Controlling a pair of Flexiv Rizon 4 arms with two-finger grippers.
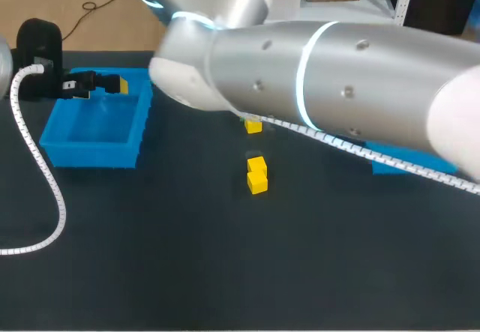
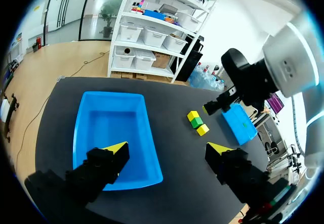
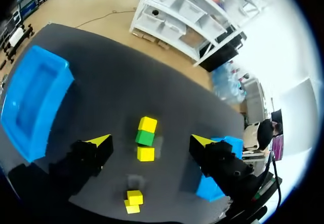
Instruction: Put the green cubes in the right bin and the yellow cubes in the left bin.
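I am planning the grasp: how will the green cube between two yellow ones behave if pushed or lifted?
The green cube has flat faces, so it should slide, not roll. It looks rigid, likely keeping shape when squeezed. It seems to touch the farther yellow cube and the nearer yellow cube, so pushing may shift them.

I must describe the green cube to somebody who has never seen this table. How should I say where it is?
On the black table, between the left blue bin and the right blue bin, three cubes lie in a short row. The green cube is the middle one, a yellow cube on either side. Every other cube in view is yellow.
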